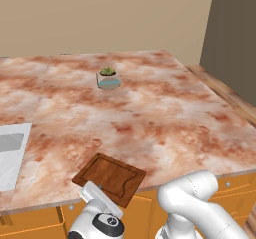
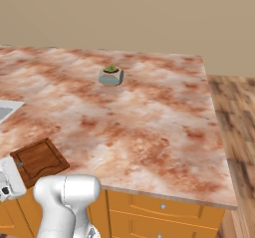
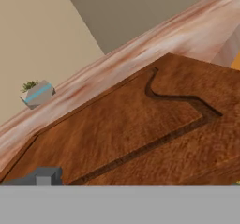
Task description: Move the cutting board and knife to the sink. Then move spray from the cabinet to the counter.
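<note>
Left base view shows the marbled bench [image 1: 150,108] largest, with the sink [image 1: 11,153] at its left edge. Next, the cutting board [image 1: 111,177] lies flat at the near edge. At the board's near left edge, the gripper [image 1: 100,195] has its jaws closed on the board, holding it. Smallest, a potted succulent [image 1: 108,78] stands far back.

The cutting board [image 1: 111,176] lay flat at the counter's [image 1: 150,113] near edge, dark brown wood with a groove running inside its rim, turned at an angle, one corner just past the lip. The sink's [image 1: 11,153] pale metal rim sat at the marbled counter's left side, well apart.
</note>
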